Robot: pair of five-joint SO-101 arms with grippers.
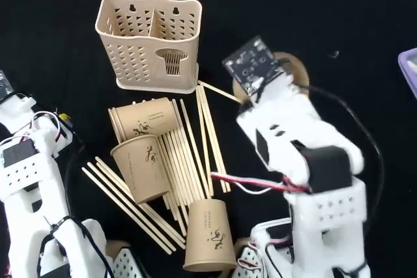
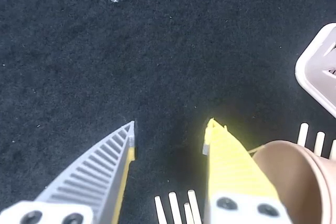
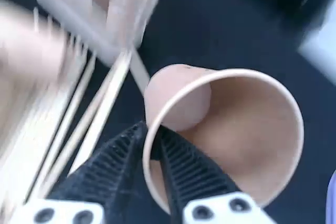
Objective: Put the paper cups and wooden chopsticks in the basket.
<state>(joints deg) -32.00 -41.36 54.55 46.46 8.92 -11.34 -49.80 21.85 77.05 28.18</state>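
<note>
tan tapered paper cups, five counted. first paper cup [image 3: 236, 129]: thin rim pinched in the right gripper [image 3: 152, 129], whose black ribbed jaws were closed on it, one inside the wall and one outside. its mouth faced the wrist camera, its base and long axis pointing toward the basket, and it was held just right of the basket. second and third cups: nested, on their side before the basket, axis across the table. fourth cup [image 1: 140, 167]: lying below them. fifth cup [image 1: 210, 236]: narrow base toward the basket.

pale wooden chopsticks [image 1: 189, 154]: thin straight sticks, too overlapped to count, mostly running from the basket toward the arms.

beige perforated plastic basket [image 1: 148, 43]: one, upright.

left gripper [image 2: 170, 129]: yellow and grey jaws partly open, holding nothing, above the black cloth table [image 1: 65, 30].
</note>
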